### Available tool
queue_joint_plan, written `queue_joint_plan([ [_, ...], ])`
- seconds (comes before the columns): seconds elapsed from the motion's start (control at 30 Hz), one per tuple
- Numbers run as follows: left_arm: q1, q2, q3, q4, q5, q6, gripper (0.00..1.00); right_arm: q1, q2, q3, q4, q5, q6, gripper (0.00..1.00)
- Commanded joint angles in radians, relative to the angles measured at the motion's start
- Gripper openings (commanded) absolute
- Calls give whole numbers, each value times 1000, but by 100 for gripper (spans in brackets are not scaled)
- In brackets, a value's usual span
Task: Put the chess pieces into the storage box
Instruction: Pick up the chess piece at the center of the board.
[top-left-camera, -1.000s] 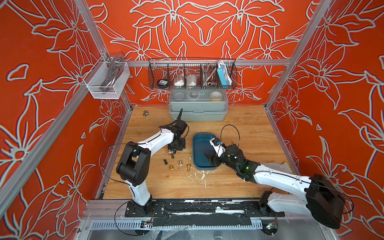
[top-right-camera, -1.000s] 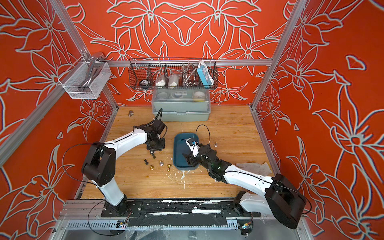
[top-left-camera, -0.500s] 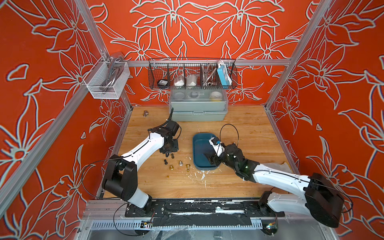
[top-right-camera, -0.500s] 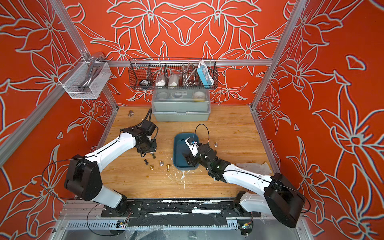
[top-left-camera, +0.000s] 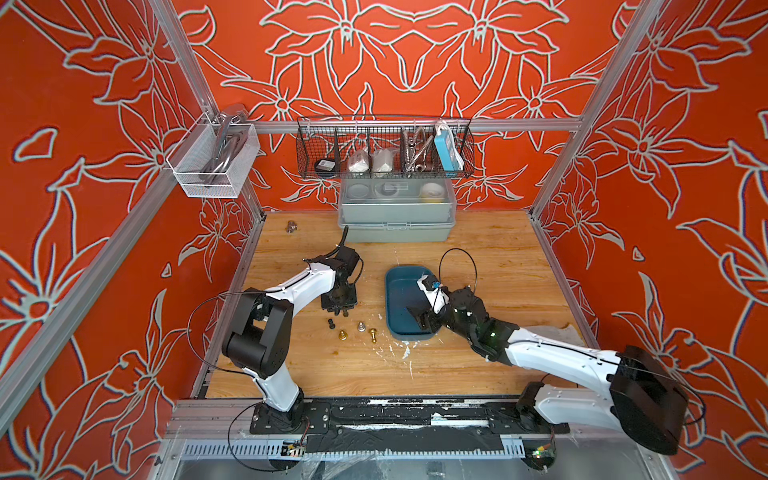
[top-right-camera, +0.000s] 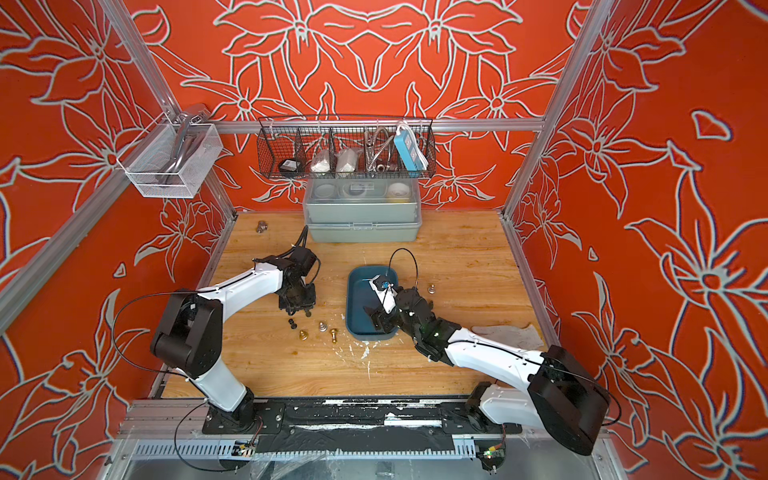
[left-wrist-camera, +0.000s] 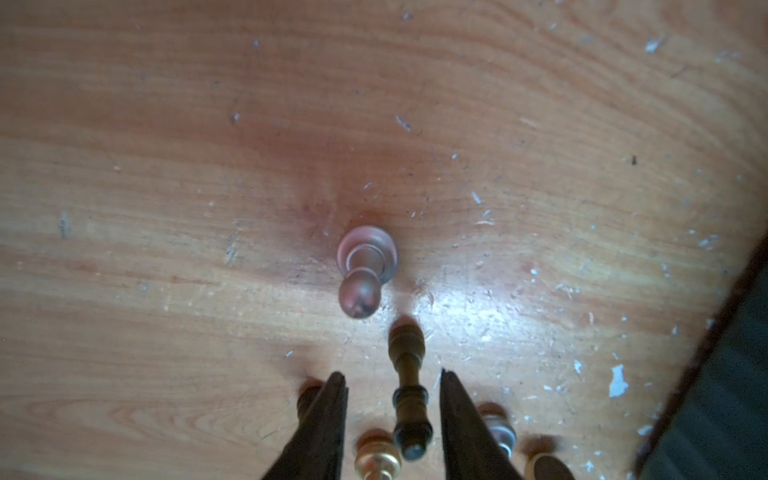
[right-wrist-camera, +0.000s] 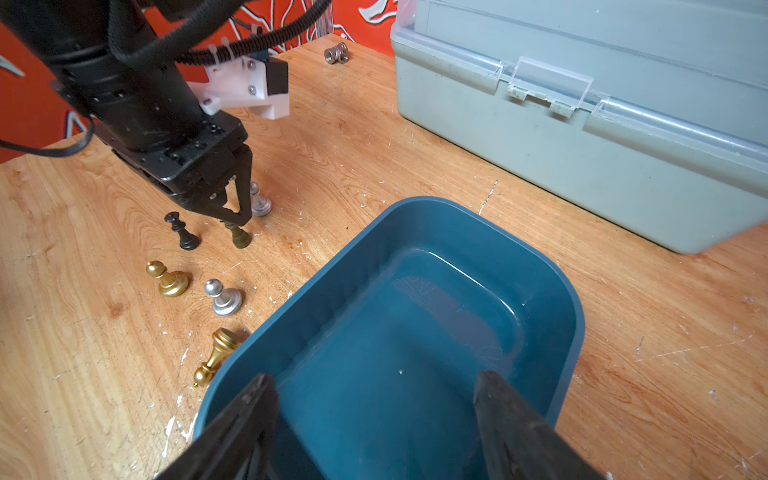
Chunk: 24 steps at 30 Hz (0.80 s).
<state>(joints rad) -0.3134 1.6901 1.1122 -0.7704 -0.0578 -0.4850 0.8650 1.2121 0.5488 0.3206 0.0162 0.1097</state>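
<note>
On scuffed wood (right-wrist-camera: 374, 137), tapered metallic pawns (right-wrist-camera: 223, 297)

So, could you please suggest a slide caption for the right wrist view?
Left claw over an olive-brown chess piece; five more pieces wait beside the teal storage box.

Bright, even light; glare on tabletop (left-wrist-camera: 478, 307); left wrist view blurred.
</note>
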Motion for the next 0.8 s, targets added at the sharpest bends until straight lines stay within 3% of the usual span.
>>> queue_joint_plan([
  [0.0, 5, 17, -5, 24, 2, 11, 35, 8, 9, 31, -8, -12, -8, 80],
  [0.33, 4, 58, 0, 43, 13, 28, 20, 9, 20, 37, -13, -13, -9, 80],
  [0.77, 3, 54, 13, 30, -27, 38, 23, 12, 39, 50, -19, -20, -8, 80],
])
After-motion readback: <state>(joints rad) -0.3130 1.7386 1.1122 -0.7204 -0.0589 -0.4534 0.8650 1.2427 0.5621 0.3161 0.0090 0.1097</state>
